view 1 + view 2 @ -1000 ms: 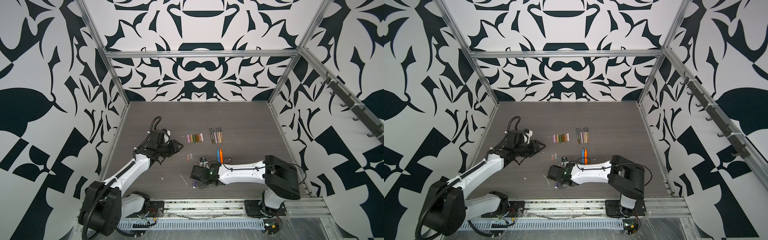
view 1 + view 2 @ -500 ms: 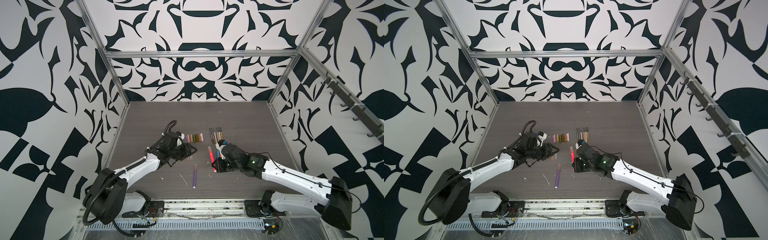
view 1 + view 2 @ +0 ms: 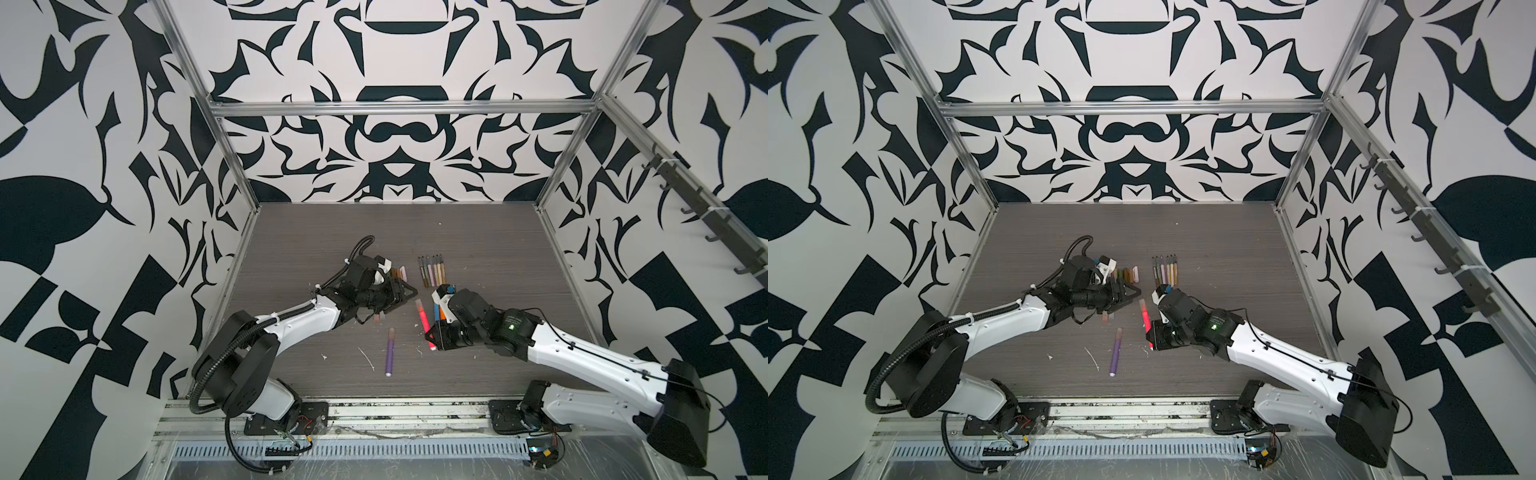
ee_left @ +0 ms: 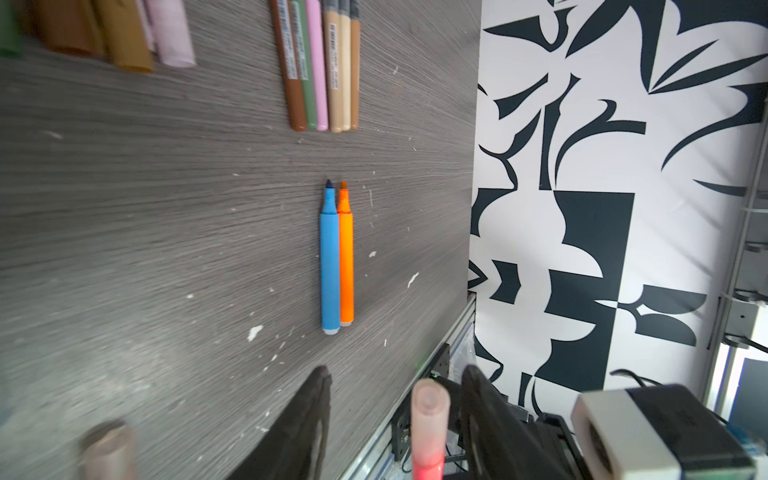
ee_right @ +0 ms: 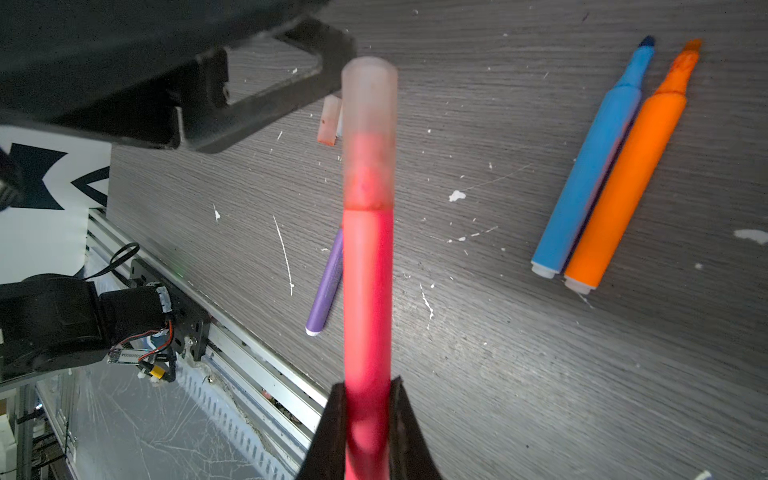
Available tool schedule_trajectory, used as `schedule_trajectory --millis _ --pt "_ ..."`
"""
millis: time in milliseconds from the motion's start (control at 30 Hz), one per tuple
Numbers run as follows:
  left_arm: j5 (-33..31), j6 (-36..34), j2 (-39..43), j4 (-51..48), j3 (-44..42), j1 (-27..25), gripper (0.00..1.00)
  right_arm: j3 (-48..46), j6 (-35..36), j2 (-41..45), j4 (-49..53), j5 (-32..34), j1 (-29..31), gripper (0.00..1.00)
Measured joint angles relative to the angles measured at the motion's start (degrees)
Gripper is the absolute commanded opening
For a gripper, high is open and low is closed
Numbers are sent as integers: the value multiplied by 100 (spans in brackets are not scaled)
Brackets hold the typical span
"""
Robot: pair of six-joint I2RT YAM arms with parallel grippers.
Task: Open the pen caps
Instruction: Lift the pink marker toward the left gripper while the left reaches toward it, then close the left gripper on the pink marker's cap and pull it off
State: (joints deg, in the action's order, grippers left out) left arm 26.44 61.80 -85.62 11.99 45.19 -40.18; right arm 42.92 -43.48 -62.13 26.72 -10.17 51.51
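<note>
left claw (image 4: 395,374): spread wide, cap (image 4: 430,415) pokes in between the fingers, can't tell if touching
purple pen (image 3: 390,351): flat on the table, nearer the front
pink pen (image 5: 368,291): cap on, aimed at left claw
right claw (image 5: 368,390): pinching pink pen's back end
blue pen (image 4: 330,257), orange pen (image 4: 345,257): uncapped, touching

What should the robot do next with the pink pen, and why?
Probably the left hand should close on the cloudy cap. The right hand is shut on the pink pen, cap on, and the left wrist view shows that cap between the left hand's open fingers, touching neither. Then the hands could pull apart.
</note>
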Motion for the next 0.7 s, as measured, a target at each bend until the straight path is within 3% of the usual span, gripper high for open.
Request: schedule_trajectory --millis 267,600,700 --pt "39 192 -302 249 164 -267 51 -4 28 96 2 -70 -136 0" --pt "138 293 -330 326 273 -334 34 -9 125 227 24 -144 -341 0" --pt "181 293 -334 343 313 -345 34 -13 142 247 31 -155 -365 0"
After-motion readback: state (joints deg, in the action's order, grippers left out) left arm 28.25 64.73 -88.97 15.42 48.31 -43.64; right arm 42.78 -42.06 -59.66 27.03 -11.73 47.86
